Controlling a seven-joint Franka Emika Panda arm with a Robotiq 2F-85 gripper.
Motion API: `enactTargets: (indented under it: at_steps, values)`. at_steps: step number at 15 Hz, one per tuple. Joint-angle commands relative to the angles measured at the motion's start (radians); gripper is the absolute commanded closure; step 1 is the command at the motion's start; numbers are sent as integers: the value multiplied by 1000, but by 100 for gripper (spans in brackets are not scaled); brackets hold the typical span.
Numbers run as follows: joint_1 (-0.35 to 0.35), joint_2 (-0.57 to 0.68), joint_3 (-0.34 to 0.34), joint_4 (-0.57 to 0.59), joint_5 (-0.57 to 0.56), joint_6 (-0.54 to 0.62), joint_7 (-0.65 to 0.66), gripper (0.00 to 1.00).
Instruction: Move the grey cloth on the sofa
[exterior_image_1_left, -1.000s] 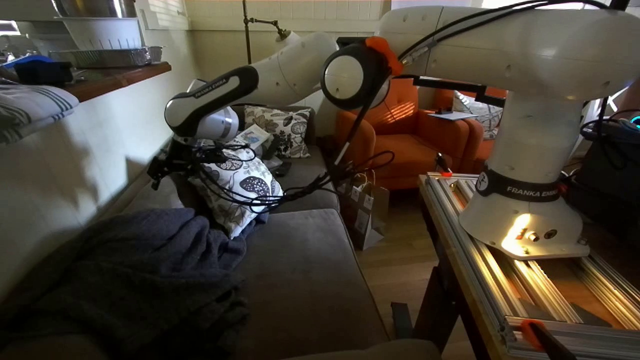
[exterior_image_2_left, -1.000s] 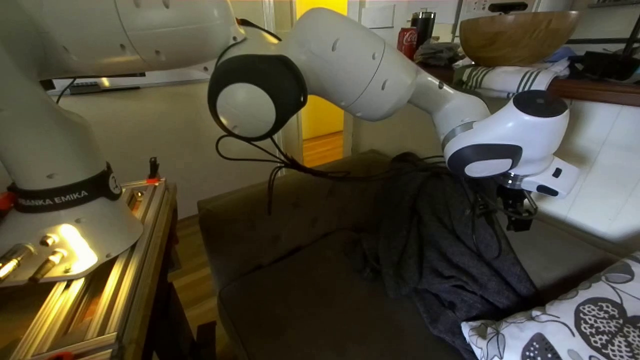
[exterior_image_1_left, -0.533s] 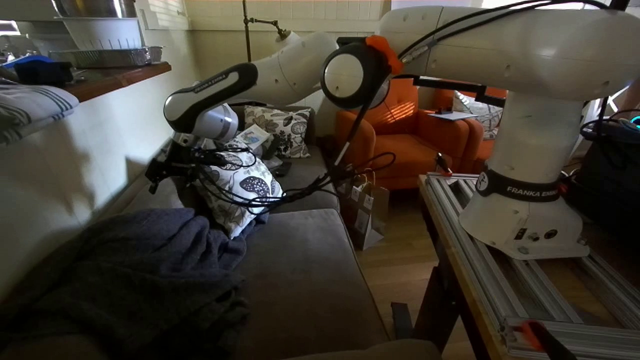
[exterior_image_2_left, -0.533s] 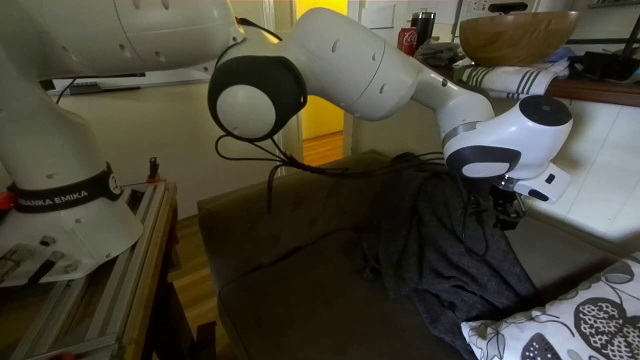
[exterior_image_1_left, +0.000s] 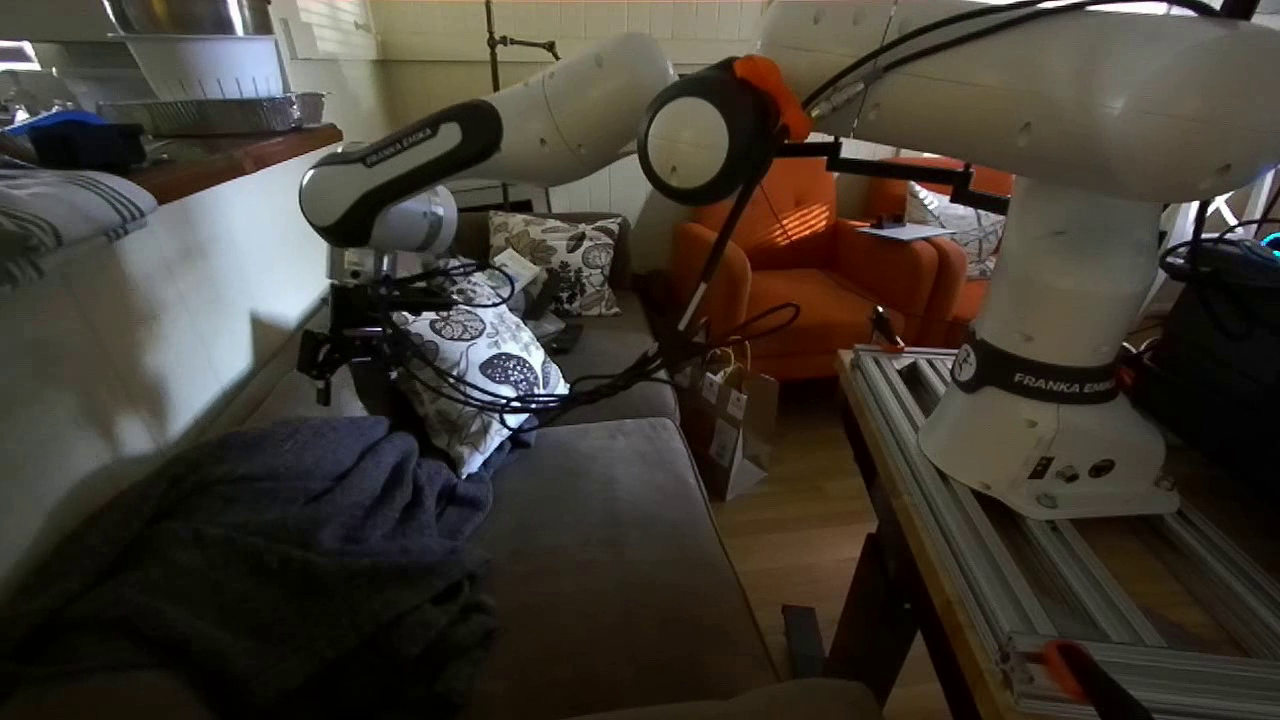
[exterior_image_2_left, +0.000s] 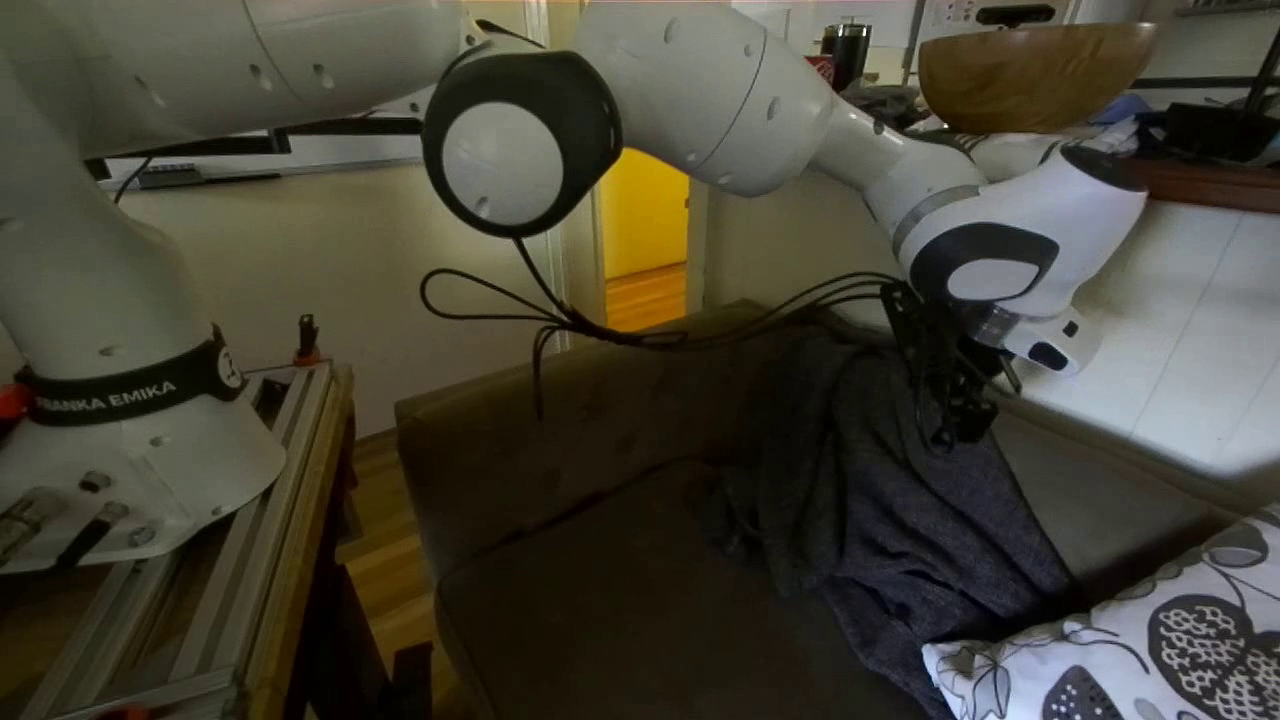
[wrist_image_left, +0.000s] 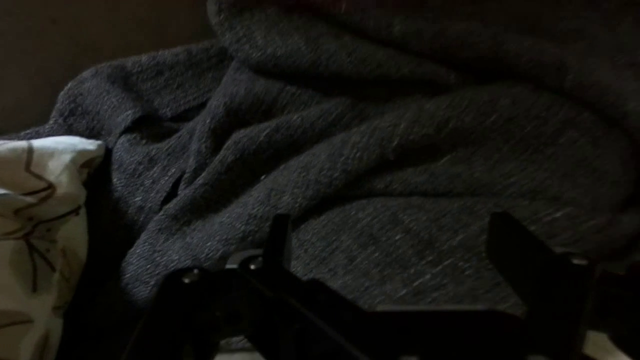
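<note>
The grey cloth (exterior_image_1_left: 300, 540) lies rumpled on the sofa (exterior_image_1_left: 610, 540), partly up against its back. In an exterior view the cloth (exterior_image_2_left: 900, 500) drapes over the sofa's back and seat, with one end by a patterned pillow. In the wrist view the cloth (wrist_image_left: 310, 150) fills most of the picture in loose folds. My gripper (wrist_image_left: 390, 216) is open, its two dark fingers wide apart with cloth showing beyond and between them. In both exterior views the gripper (exterior_image_1_left: 318, 385) (exterior_image_2_left: 968, 425) hangs above the cloth near the sofa's back, pointing down, holding nothing.
A patterned pillow (exterior_image_1_left: 480, 370) leans beside the cloth; its corner shows in the wrist view (wrist_image_left: 40, 225). A wall (exterior_image_2_left: 1180, 330) and a wooden ledge (exterior_image_1_left: 240, 160) with dishes stand close behind the gripper. Black cables (exterior_image_1_left: 600, 385) hang from the arm.
The arm's elbow has risen and the wrist has turned, so the gripper points more straight down. The gripper has shifted slightly along the sofa's back. The cloth has not visibly moved.
</note>
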Motion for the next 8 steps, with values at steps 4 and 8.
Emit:
enactTargets:
  at_steps: [4,8]
  values:
    - [88,-216,13,-157,-23,-358,-20,0]
    - [124,-344,-44,-291,-90,-522,1,0]
